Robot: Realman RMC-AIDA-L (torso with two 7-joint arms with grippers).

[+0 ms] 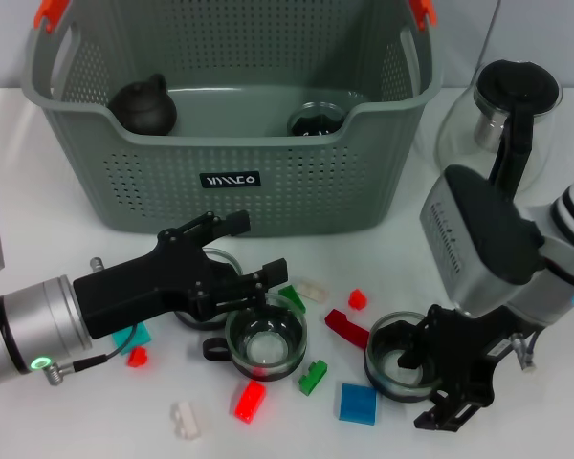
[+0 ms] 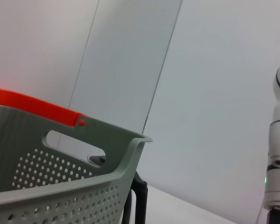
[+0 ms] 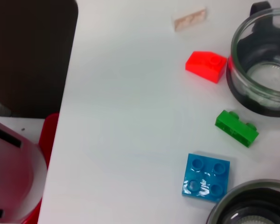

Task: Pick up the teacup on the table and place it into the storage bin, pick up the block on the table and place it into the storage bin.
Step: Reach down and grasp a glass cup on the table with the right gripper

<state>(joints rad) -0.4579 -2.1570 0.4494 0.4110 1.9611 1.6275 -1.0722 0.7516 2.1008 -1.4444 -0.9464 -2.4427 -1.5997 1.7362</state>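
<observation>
White counter [image 1: 57,239] carries scattered blocks and glass teacups before the storage bin [image 1: 234,182]. Risk: the left pincer [image 1: 244,273], jaws spread and empty, could nudge the teacup [image 1: 265,342] sideways, since it sits just below the fingertips. Right pincer [image 1: 440,378] hangs over another teacup [image 1: 394,368]; its grip I cannot tell.

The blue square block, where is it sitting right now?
In the head view the blue square block lies flat on the white table near the front edge, on the robot's right, between a green block and the glass teacup under the right end effector.
</observation>
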